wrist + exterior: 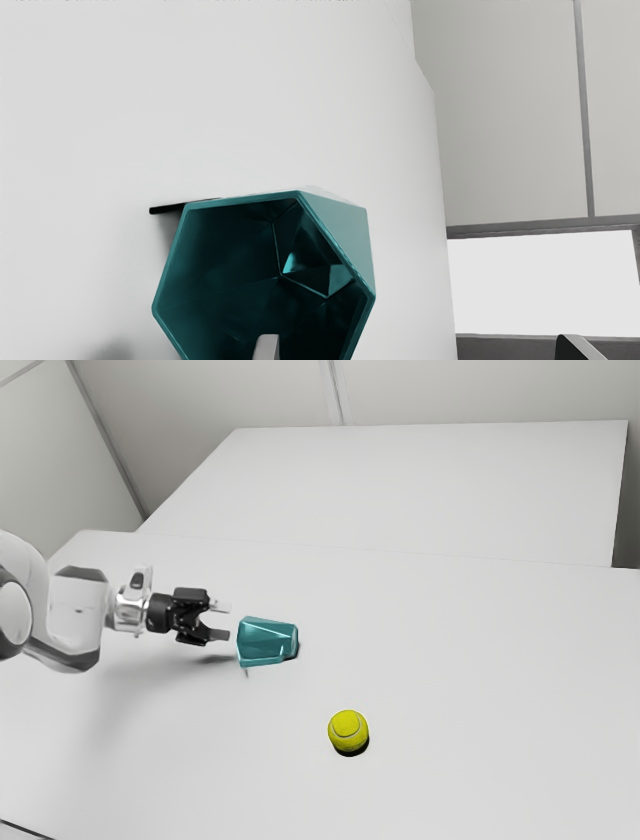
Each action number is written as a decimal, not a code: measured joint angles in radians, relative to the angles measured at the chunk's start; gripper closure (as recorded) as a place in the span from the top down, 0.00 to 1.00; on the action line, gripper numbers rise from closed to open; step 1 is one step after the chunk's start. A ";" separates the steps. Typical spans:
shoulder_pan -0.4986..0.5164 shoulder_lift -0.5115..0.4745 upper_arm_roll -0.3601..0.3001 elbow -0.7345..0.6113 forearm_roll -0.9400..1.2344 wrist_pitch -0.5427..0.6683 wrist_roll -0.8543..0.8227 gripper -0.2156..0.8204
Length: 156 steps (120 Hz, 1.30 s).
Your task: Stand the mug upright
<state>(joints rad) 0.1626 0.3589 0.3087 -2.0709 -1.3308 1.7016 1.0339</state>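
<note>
The teal faceted mug (pixel 266 641) lies on its side on the white table, its mouth toward the gripper (pixel 226 621). That gripper reaches in level from the exterior view's left, fingers spread, with their tips just short of the rim. In the wrist view the mug (pixel 337 232) shows its six-sided mouth and dark inside; one fingertip of the gripper (pixel 422 347) overlaps the mouth and the other stands well off to the mug's side. Nothing is held between the fingers.
A yellow-green ball (pixel 348 731) rests on the table (pixel 480 690), nearer the exterior camera than the mug. Behind the table is another raised white surface (pixel 410 485), with pale walls beyond it.
</note>
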 joint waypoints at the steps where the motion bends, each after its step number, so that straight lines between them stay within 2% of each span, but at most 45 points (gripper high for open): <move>1: 0.000 0.002 0.000 0.000 -0.002 0.000 0.003 0.79; 84: -0.011 0.028 -0.086 0.002 -0.086 0.061 0.118 0.78; 91: -0.012 0.030 -0.090 0.002 -0.093 0.065 0.122 0.72; 108: -0.012 0.034 -0.092 0.000 -0.097 0.073 0.123 0.39; 120: -0.012 0.034 -0.095 -0.001 -0.098 0.075 0.123 0.23; 135: -0.012 0.035 -0.101 -0.002 -0.098 0.077 0.120 0.13; 156: -0.012 0.031 -0.103 -0.002 -0.094 0.077 0.114 0.07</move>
<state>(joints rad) 0.1505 0.3901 0.2059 -2.0725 -1.4251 1.7787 1.1480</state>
